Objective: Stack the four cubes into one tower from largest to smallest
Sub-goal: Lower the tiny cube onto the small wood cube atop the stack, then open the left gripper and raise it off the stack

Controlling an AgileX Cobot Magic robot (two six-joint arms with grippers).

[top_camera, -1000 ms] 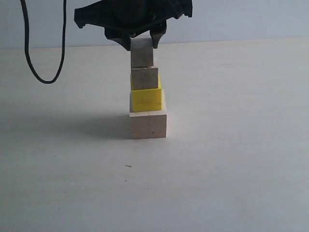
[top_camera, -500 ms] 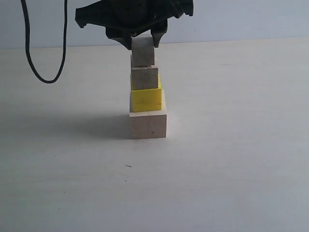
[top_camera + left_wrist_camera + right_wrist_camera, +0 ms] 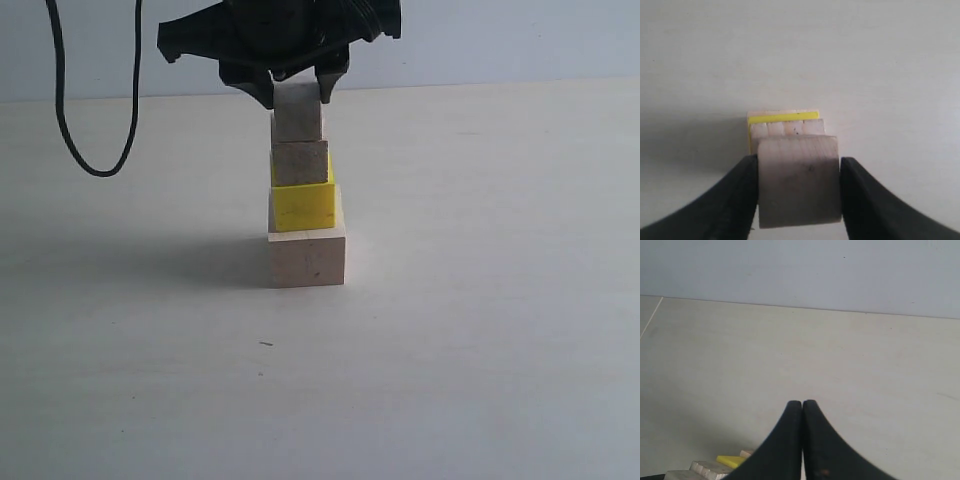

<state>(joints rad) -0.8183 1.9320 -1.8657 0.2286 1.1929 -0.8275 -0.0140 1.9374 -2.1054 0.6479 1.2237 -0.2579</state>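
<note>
TOP CUBE MEETS TOWER: The left end effector [image 3: 296, 97] hangs directly over the tower [image 3: 303, 200] w/ its two fingers closed on the upper sides of the top cube [image 3: 297, 120]. In the left wrist view both black fingers press flush against the block, no gap showing. The top cube appears to sit on the second small cube [image 3: 300, 163], which rests on the yellow cube [image 3: 303, 207], which in turn rests on the pale largest cube [image 3: 307, 258] standing on the surface [image 3: 480, 300].

The column's long axis runs vertical, straight down from the fingers, so the held block lies btwn and just below the fingertips, not off to either side. Judged from this, the release calls for the fingers to part evenly and the arm to lift straight up, since any sideways drag could shove the narrow upper blocks.

The right end effector [image 3: 802, 405] is pinched closed, holds nothing and stands well off, w/ only a corner of the stack at the edge of its view. The left arm is plainly the nearer one.
</note>
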